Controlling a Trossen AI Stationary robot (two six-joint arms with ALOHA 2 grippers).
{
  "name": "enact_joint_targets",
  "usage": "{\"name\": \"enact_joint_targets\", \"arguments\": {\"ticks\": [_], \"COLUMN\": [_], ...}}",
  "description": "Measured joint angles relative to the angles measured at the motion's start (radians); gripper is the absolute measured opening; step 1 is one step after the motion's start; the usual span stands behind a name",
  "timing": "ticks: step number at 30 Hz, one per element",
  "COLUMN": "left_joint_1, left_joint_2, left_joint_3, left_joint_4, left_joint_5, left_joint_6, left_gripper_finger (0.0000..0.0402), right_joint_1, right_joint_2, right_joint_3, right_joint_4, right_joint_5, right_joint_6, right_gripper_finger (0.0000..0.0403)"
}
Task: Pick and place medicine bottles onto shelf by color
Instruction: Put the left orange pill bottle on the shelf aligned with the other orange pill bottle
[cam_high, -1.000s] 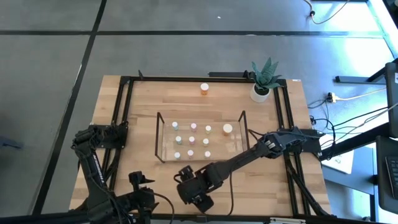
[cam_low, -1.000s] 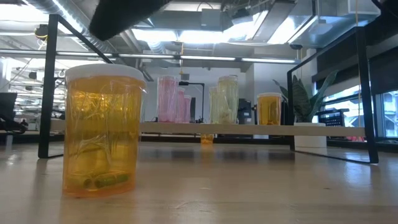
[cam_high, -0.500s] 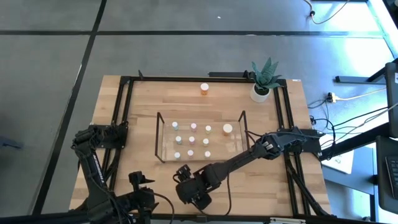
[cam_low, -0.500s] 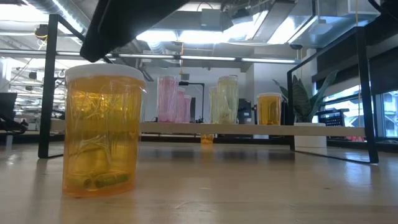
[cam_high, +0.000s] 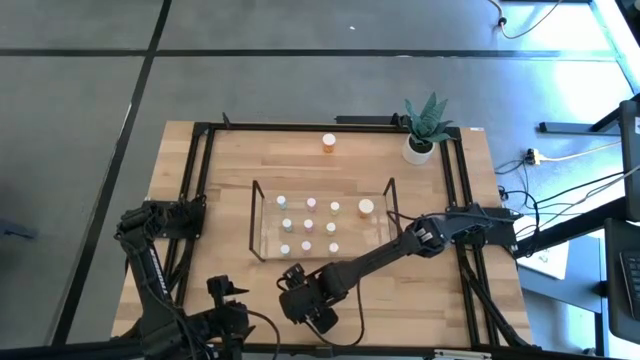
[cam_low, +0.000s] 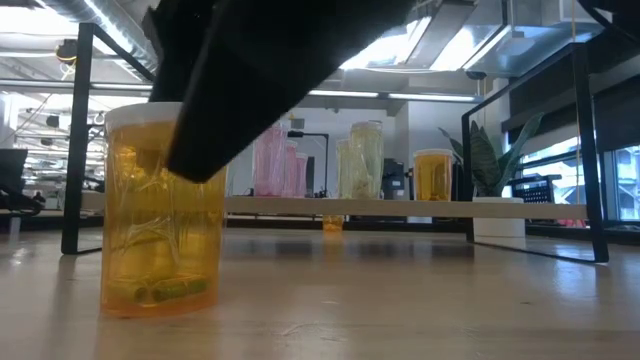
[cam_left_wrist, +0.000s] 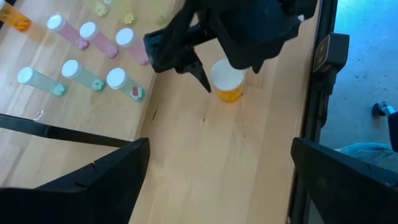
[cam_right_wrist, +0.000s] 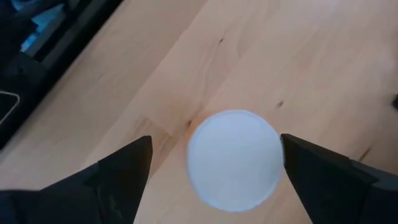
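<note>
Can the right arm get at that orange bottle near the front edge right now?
Probably yes. The right gripper hangs open directly above the orange bottle, its fingers either side of the white cap, with only bare table around it.

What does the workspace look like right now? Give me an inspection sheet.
Surface: wooden table, black frame rails.
Job's things: orange bottle upright at near edge; another orange bottle at far edge; small bottles standing in the clear shelf.
Clutter: potted plant at far right corner.
Grippers: right gripper open, above the near bottle's white cap; left gripper open, waiting near left.
Cables: on the floor to the right.
Surroundings: grey floor; nobody seen.
</note>
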Motion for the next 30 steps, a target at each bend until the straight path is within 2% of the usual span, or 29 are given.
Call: {"name": "enact_joint_targets", "arguments": {"ticks": [10, 25, 30], "left_joint_1": [0.0, 0.0, 0.0], "left_joint_2": [0.0, 0.0, 0.0], "left_joint_3": [0.0, 0.0, 0.0], "left_joint_4": [0.0, 0.0, 0.0], "left_joint_5": [0.0, 0.0, 0.0], "left_joint_6": [0.0, 0.0, 0.0], "left_gripper_finger": [0.0384, 0.0384, 0.0384], "right_joint_1": [0.0, -0.002, -0.001], "right_joint_2": [0.015, 0.019, 0.019], "right_joint_3": [0.0, 0.0, 0.0], "right_joint_4": [0.001, 0.0, -0.001], "right_joint_5": [0.0, 0.001, 0.001], "right_joint_6": [0.002, 0.029, 0.032], "right_gripper_finger": [0.0346, 0.023, 0.0204]}}
